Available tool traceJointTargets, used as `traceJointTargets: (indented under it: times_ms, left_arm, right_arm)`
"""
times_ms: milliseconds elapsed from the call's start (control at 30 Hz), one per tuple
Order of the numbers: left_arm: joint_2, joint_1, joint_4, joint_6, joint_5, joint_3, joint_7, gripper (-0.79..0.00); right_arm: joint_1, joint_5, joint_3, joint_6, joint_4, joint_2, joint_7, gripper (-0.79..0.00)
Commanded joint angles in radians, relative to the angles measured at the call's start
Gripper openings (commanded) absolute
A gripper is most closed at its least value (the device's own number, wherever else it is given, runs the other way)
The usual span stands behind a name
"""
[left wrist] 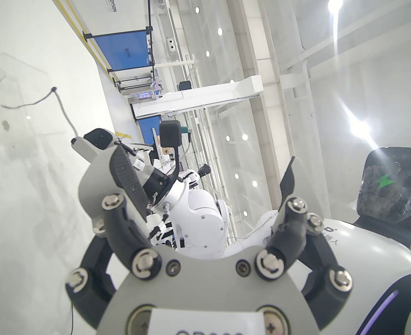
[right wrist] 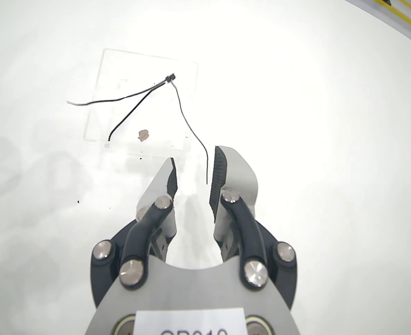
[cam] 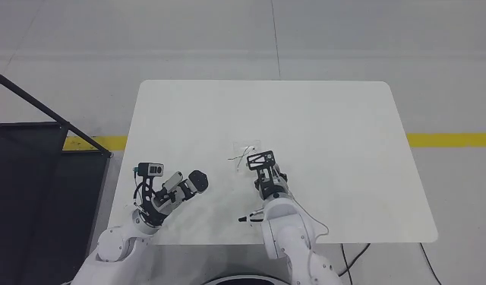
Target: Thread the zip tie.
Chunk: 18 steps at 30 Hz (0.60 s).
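Thin black zip ties (right wrist: 146, 90) lie on a clear square plate (right wrist: 121, 67) on the white table, their heads (right wrist: 170, 78) close together. One long tail (right wrist: 191, 130) runs off the plate and ends between the fingers of my right gripper (right wrist: 195, 155), close to one pad (right wrist: 216, 172). That gripper is open and holds nothing. In the top view the right gripper (cam: 260, 161) sits just beside the zip ties (cam: 243, 156). My left gripper (cam: 187, 181) is open and empty near the table's front left, tilted upward. The left wrist view shows its gripper (left wrist: 203, 162) and the zip ties (left wrist: 57, 97) farther off.
A small brown smudge (right wrist: 143, 135) marks the plate. The white table (cam: 342, 133) spreads wide to the back and right. Its front edge (cam: 364, 242) is close behind both arms. A dark framed panel (cam: 38, 156) stands off the table's left side.
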<state>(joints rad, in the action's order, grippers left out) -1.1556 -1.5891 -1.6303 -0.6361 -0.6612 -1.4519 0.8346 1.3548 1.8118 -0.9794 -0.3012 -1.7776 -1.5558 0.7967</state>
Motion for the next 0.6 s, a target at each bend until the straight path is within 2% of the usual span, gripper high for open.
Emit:
traceJointTargets:
  times_ms: [0, 233, 300, 333, 367, 400, 500, 567]
  left_arm:
    - [0.000, 0.000, 0.000, 0.000, 0.000, 0.000, 0.000, 0.000]
    - [0.000, 0.000, 0.000, 0.000, 0.000, 0.000, 0.000, 0.000]
    - [0.000, 0.000, 0.000, 0.000, 0.000, 0.000, 0.000, 0.000]
    - [0.000, 0.000, 0.000, 0.000, 0.000, 0.000, 0.000, 0.000]
    - [0.000, 0.000, 0.000, 0.000, 0.000, 0.000, 0.000, 0.000]
    - [0.000, 0.000, 0.000, 0.000, 0.000, 0.000, 0.000, 0.000]
    - [0.000, 0.000, 0.000, 0.000, 0.000, 0.000, 0.000, 0.000]
    - [0.000, 0.000, 0.000, 0.000, 0.000, 0.000, 0.000, 0.000]
  right_arm:
    - [-0.002, 0.008, 0.004, 0.008, 0.003, -0.001, 0.001, -0.517]
    - [-0.001, 0.023, 0.013, 0.000, 0.002, -0.008, -0.018, -0.520]
    - [0.008, 0.021, 0.012, -0.004, -0.009, -0.009, -0.044, -0.489]
    - [0.017, 0.024, 0.009, -0.008, -0.016, -0.008, -0.062, -0.431]
    - [0.028, 0.023, 0.004, -0.013, -0.026, -0.008, -0.078, -0.234]
    - [0.041, 0.016, 0.001, -0.010, -0.039, -0.007, -0.095, -0.114]
    - [0.089, -0.004, -0.025, 0.011, -0.083, 0.000, -0.143, 0.000]
    - [0.126, -0.017, -0.045, 0.019, -0.118, 0.005, -0.180, 0.000]
